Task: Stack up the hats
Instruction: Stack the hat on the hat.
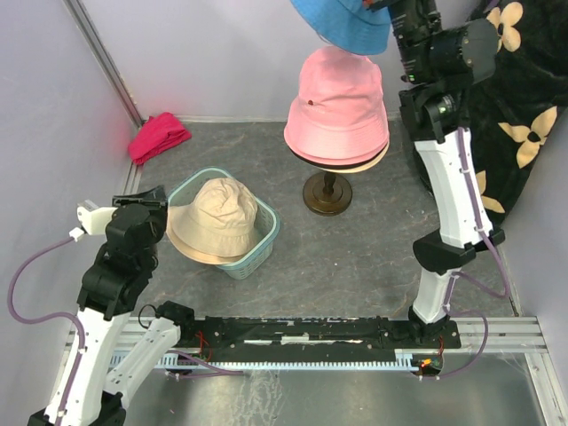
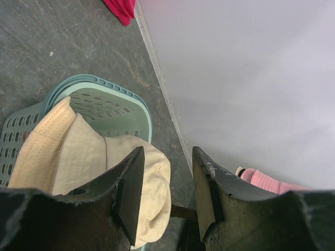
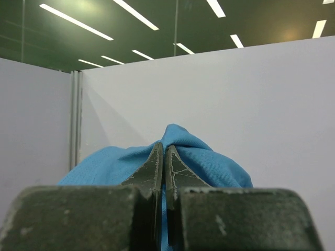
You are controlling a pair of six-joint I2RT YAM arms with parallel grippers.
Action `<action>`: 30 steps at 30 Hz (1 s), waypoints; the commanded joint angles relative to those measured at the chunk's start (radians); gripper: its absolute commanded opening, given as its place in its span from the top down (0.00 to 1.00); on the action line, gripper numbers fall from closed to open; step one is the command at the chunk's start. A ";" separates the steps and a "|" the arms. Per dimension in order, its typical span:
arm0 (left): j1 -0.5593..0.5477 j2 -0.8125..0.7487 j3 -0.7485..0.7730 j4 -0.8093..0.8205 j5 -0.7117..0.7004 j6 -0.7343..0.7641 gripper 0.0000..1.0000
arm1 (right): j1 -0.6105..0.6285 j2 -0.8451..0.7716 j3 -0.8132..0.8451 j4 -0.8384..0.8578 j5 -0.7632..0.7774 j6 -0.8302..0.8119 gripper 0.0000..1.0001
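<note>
Pink fabric bucket hat (image 1: 337, 106) sits stacked; our right claw (image 3: 164, 150) pinches the blue fabric hat (image 3: 207, 159); left claw (image 2: 167, 172) open; beige fabric hat (image 1: 217, 217) seemingly remains.

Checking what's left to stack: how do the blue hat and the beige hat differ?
The blue hat hangs pinched in the right claw; the beige hat lies in the teal basket, ungripped. The blue hat is above the pink hat; the beige hat is low. Both are soft bucket hats.
</note>
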 commanded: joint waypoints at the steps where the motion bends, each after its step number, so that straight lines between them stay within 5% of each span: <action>1: 0.003 0.021 -0.014 0.078 0.002 0.050 0.51 | -0.059 -0.112 -0.062 -0.025 -0.040 -0.030 0.99; 20: 0.002 0.135 -0.019 0.245 0.067 0.123 0.51 | -0.100 -0.304 -0.497 -0.173 -0.159 -0.055 0.99; 30: 0.001 0.174 -0.013 0.286 0.073 0.135 0.50 | -0.101 -0.338 -0.507 -0.246 -0.224 -0.044 0.99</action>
